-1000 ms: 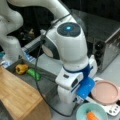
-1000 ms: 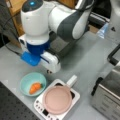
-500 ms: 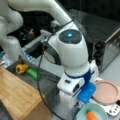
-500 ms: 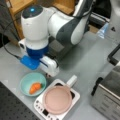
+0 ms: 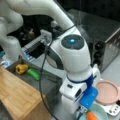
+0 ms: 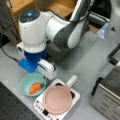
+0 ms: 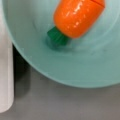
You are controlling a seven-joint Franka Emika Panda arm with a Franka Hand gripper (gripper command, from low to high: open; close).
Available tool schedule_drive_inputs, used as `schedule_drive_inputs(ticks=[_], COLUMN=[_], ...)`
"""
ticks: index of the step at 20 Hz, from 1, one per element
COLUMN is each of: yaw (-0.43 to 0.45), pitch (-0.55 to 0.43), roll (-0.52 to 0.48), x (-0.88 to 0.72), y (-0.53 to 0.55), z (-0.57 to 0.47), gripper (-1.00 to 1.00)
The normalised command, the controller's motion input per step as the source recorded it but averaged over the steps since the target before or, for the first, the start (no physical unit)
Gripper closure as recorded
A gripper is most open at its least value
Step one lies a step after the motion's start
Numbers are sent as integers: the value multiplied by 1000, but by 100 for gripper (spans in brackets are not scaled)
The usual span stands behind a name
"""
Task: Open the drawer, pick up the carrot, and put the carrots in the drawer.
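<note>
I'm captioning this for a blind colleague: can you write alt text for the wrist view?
An orange carrot with a green stem end lies inside a pale teal bowl, seen close from above. The bowl sits on a grey surface, with a white object at the left edge. The gripper does not show in this view.

teal bowl (image 6: 25, 83) | pink plate (image 6: 57, 99) on wht cooker (image 6: 40, 108) | toaster oven (image 5: 106, 53)

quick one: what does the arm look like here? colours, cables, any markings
In both front views the arm is glossy white with rounded shells and dark grey joint bands. A round dark cap on top carries a small glowing blue light. A bright blue block sits at the wrist above the white pincer housing. A black cable hangs along the arm. No printed markings can be made out.
</note>
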Motion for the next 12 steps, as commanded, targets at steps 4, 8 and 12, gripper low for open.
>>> schedule_drive_inputs(ticks=[4,8,12], yaw=[47,72,76], pitch=[248,272,278], roll=[103,89,58], x=[457,463,501], y=[-234,-222,-189], z=[51,62,25], gripper=[-100,-100,-100])
